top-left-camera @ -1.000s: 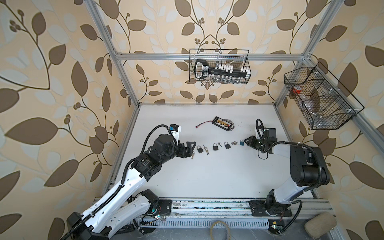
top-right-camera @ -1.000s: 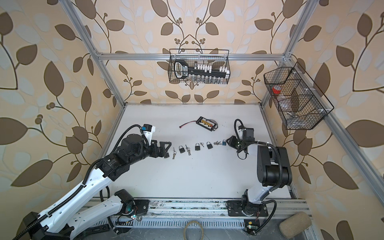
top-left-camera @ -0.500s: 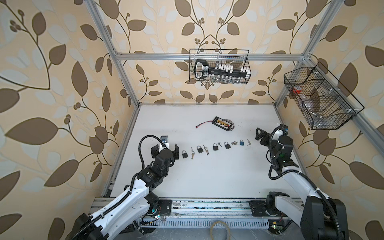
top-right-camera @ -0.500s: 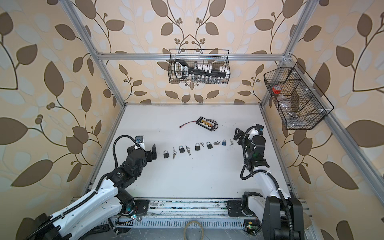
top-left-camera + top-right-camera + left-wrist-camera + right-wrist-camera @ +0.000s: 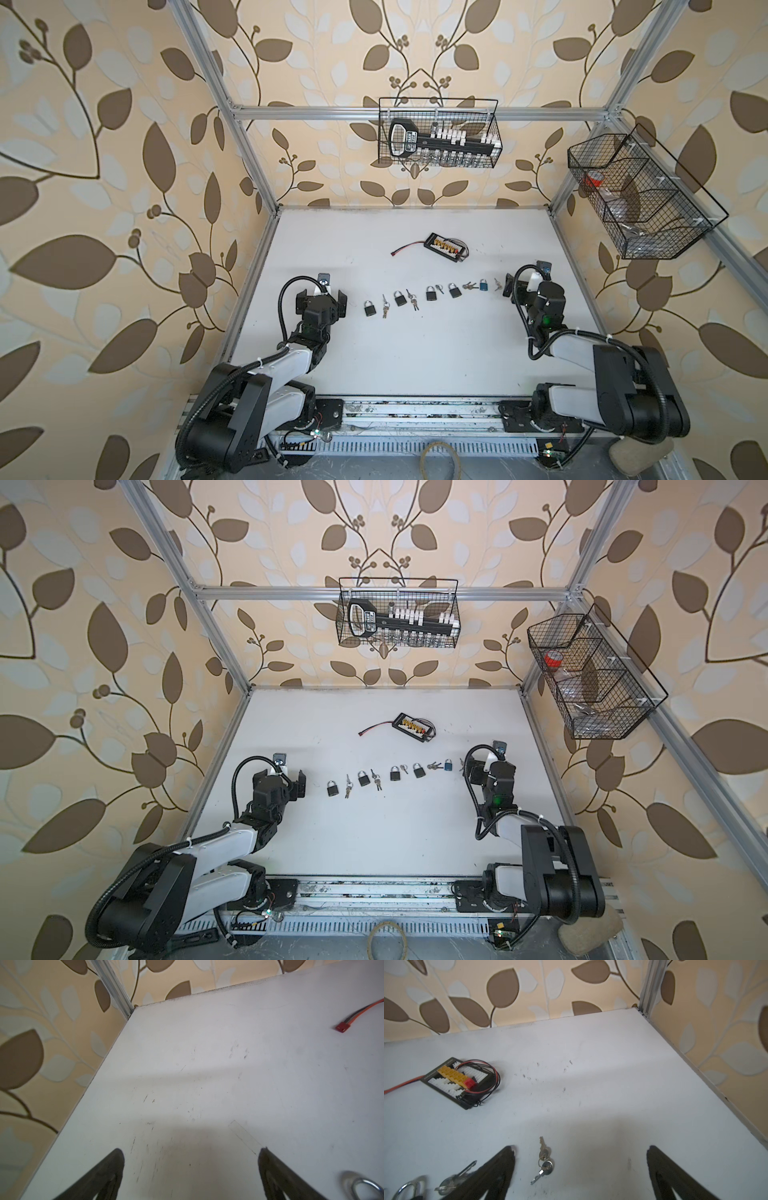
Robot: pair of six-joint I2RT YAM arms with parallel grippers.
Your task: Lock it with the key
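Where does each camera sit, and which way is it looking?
Both top views: high over the front, looking down on the table, padlocks and both whole arms.
Left wrist: on the left arm, facing the far left corner; open left end effector shows.
Right wrist: on the right arm, facing the far right corner; open right end effector, keys ahead.
Shared: connector board, in right wrist and both top views.

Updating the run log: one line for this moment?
left gripper open, empty | right gripper open, empty, near key pair | blue padlock on table
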